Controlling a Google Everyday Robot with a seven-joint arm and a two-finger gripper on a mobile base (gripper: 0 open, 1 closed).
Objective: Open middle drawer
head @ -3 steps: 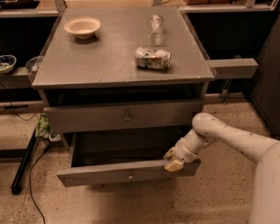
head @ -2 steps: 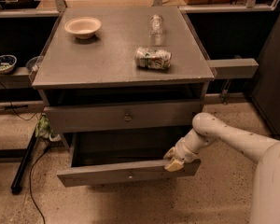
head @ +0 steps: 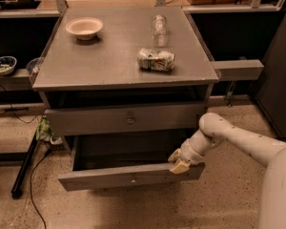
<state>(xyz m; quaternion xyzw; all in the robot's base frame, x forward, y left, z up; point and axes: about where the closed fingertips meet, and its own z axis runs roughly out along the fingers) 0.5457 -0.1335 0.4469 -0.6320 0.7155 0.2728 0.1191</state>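
Hand [head: 179, 162] at R end, top lip of middle drawer [head: 109, 176], under desk [head: 109, 66] front-right corner; grip: can't tell. Keep your pull perp. to front edge.

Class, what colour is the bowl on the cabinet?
Cream bowl, camera view; claw at the middle drawer.

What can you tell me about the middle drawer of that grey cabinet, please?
The middle drawer is grey and looks like painted wood. It has a plain flat front with a small round knob at its centre. It is pulled well out from under the top drawer, showing a dark inside where nothing can be made out. Its front slopes a little, with the left end lower than the right. The gripper is at the right end of the front's upper edge, touching it.
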